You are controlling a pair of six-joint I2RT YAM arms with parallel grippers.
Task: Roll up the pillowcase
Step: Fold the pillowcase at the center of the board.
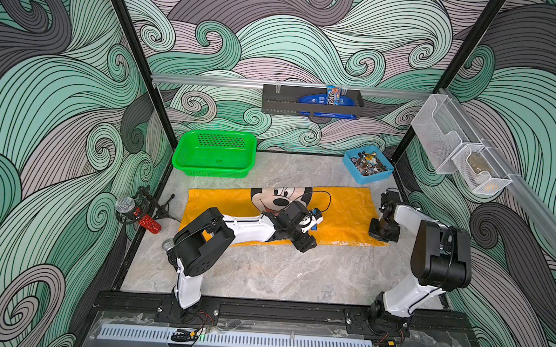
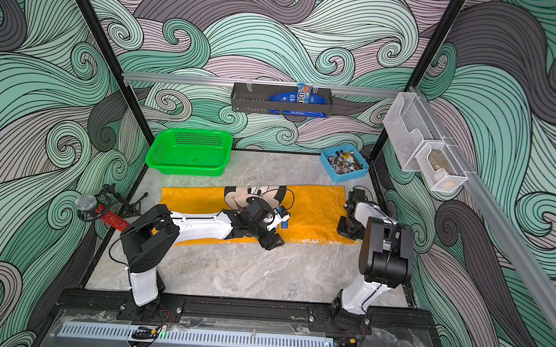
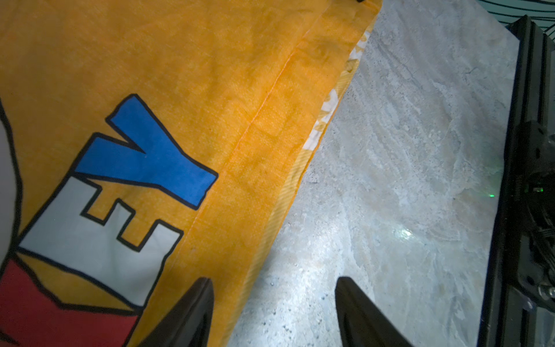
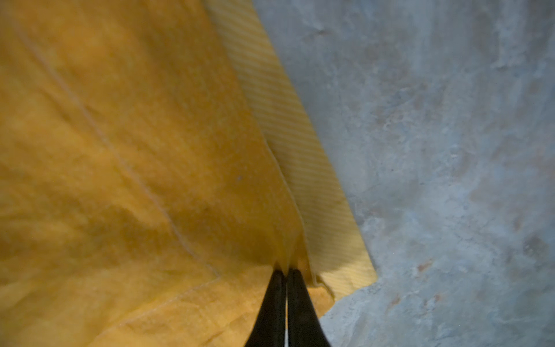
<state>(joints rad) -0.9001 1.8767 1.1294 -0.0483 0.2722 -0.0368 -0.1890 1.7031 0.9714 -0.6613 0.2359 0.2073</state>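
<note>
**Yellow pillowcase spread on a marble table, pinched at one corner**

A mustard-yellow pillowcase (image 1: 343, 211) is seen lying flat across the middle of a grey marble table (image 1: 264, 272), its long side running across the scene in both top views; a cartoon mouse face is printed near its far edge, and large blue and white letters are shown in the left wrist view (image 3: 144, 156). The near long edge is folded over, so that a paler striped underside is exposed along the fold (image 4: 300, 144).

The right gripper (image 4: 286, 272) is clenched on the pillowcase near its near right corner; the two black fingers are pressed together with a small pleat of cloth caught at their tips. The left gripper (image 3: 273, 285) is released, its fingers spread apart over the near edge of the cloth, one finger (image 3: 195, 300) above the fabric and the other above bare marble; nothing is held between them.

A green basket (image 1: 215, 154) is placed behind the pillowcase; a small blue tray (image 1: 368, 165) of odd bits is set at the far right; a microphone with a red handle (image 1: 135, 212) is mounted on a small black tripod at the left edge of the table.
</note>
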